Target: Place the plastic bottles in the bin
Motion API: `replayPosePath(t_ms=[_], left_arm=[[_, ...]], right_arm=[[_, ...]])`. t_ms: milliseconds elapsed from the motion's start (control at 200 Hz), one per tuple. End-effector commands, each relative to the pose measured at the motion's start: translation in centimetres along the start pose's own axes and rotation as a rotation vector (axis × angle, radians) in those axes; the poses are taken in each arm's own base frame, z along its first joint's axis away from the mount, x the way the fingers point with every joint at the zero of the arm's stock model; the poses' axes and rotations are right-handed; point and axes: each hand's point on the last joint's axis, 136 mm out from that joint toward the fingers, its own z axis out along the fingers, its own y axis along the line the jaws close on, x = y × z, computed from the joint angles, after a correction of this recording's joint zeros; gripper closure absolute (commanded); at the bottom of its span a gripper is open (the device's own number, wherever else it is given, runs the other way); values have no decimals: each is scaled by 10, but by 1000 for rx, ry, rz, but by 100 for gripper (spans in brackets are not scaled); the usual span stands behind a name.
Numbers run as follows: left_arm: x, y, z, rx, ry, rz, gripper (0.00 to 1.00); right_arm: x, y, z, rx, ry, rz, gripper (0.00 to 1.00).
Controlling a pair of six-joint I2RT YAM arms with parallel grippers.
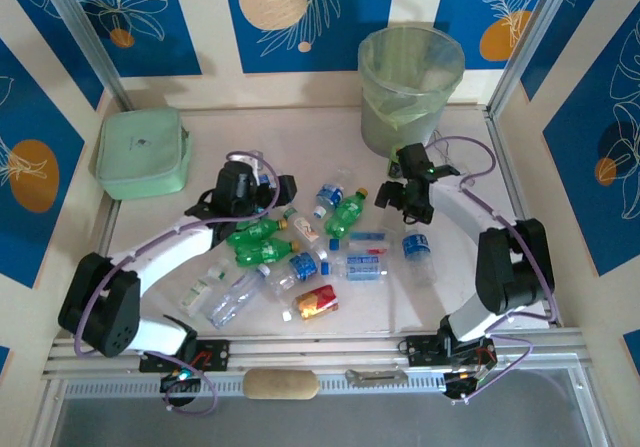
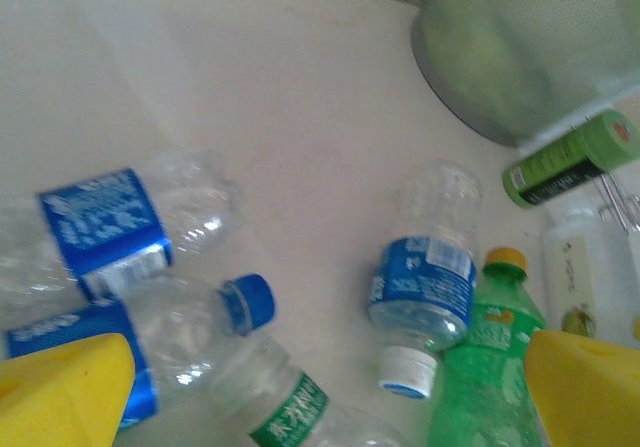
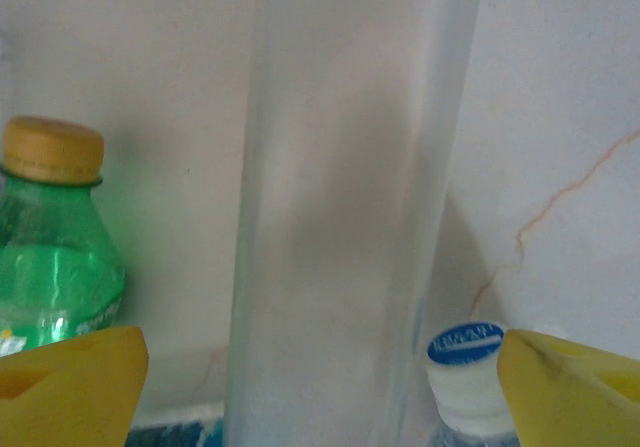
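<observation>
The right gripper (image 3: 320, 367) has its jaws apart on either side of a clear bottle (image 3: 350, 217), not yet touching it, lined up to pinch. The bin (image 1: 405, 117) sits just beyond. The left gripper (image 2: 330, 392) hovers wide open above scattered bottles (image 2: 425, 277).

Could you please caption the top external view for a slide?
Bottles lie scattered on the table, bin at the back, green pouch far left.

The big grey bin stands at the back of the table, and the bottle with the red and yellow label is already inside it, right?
No. The bin is at the back, but the red-and-yellow bottle lies on the table near the front, not inside it; the top external view shows that.
</observation>
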Motion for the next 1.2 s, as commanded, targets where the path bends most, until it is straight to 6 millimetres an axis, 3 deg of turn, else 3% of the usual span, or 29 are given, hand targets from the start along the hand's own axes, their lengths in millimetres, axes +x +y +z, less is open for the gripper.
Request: replayPosePath(t_ms=[0, 120, 265, 610, 855, 1025, 1196], left_arm=[[2, -23, 7, 49, 22, 6, 0], [12, -30, 10, 43, 57, 48, 0], [9, -25, 5, 7, 35, 78, 0], [2, -18, -4, -29, -14, 104, 0], [2, -15, -6, -39, -23, 101, 0], [2, -14, -7, -42, -29, 93, 0], [1, -12, -7, -50, -34, 89, 0]], right_arm=[[-10, -15, 7, 129, -46, 48, 8], [-12, -15, 24, 134, -39, 87, 9], [-13, -11, 40, 124, -29, 106, 10], [-12, -15, 58, 115, -19, 150, 20], [-20, -14, 49, 91, -62, 141, 39], [-30, -14, 31, 55, -108, 149, 42], [-43, -15, -1, -40, -168, 198, 42]])
